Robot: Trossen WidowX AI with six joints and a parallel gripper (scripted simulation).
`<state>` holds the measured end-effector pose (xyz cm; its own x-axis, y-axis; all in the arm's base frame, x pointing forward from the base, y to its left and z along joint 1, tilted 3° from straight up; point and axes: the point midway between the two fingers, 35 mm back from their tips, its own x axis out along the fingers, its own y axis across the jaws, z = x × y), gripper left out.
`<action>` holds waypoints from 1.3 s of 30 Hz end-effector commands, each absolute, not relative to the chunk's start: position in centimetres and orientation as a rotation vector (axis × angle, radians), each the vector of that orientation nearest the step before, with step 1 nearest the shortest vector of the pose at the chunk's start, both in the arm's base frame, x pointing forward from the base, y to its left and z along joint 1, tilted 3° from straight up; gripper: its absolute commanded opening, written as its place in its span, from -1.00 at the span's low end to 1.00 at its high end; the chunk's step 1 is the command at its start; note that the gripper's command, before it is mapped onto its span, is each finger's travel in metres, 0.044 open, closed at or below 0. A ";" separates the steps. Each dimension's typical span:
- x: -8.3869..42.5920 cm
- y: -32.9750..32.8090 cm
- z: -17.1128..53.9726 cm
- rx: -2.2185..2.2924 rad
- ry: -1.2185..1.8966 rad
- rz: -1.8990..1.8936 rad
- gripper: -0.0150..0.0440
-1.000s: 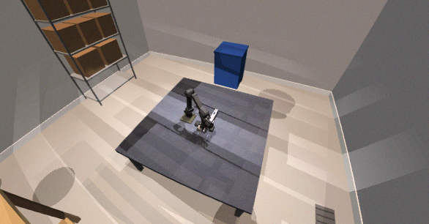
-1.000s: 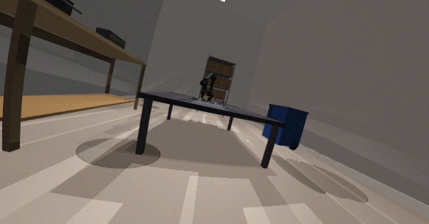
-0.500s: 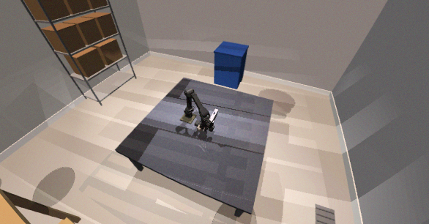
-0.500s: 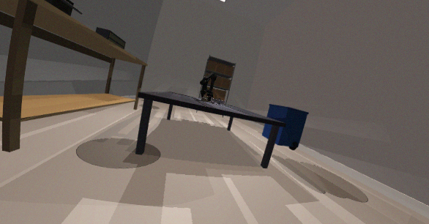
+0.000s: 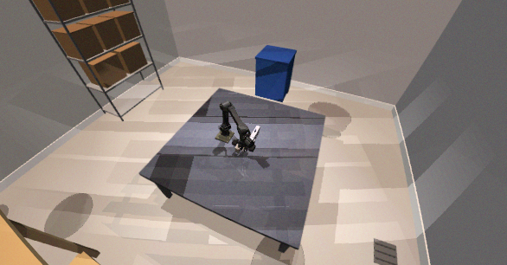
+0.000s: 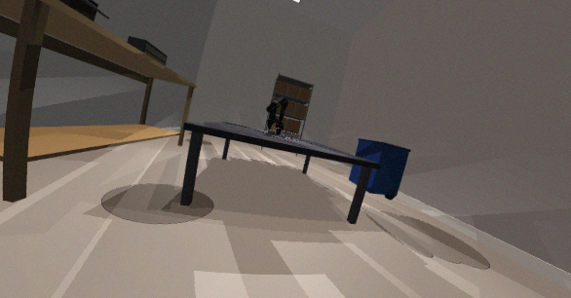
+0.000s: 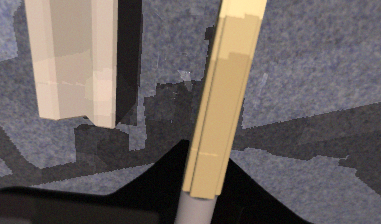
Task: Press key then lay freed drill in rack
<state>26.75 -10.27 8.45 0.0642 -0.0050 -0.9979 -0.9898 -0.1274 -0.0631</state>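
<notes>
The drill (image 7: pixel 218 115), a long yellow rod with fine grooves and a grey end, runs up the wrist view. My gripper (image 5: pixel 243 148) (image 7: pixel 204 172) is shut on its grey end, with the black fingers low in the wrist view. A cream block with a V-shaped groove (image 7: pixel 73 70), which looks like the rack, is left of the drill, with a gap between them. A pale long piece with dark marks (image 5: pixel 255 132) lies beside the gripper in the top view; it may be the key's fixture. The key cannot be made out. The exterior view is too far for small parts.
The arm stands on the dark table (image 5: pixel 277 187) (image 6: pixel 287 145), its base (image 5: pixel 224 137) to the left of the gripper in the top view. A blue bin (image 5: pixel 273 76) (image 6: pixel 382 168) stands on the floor beyond the table. Boxed shelving and a wooden bench (image 6: pixel 26 98) stand apart from the table.
</notes>
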 end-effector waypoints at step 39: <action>26.9 -10.2 9.7 -1.344 1.095 1.250 -0.49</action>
<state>26.76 -10.25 9.46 0.0641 -0.0049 -0.9979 -0.9898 -0.1276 -0.0630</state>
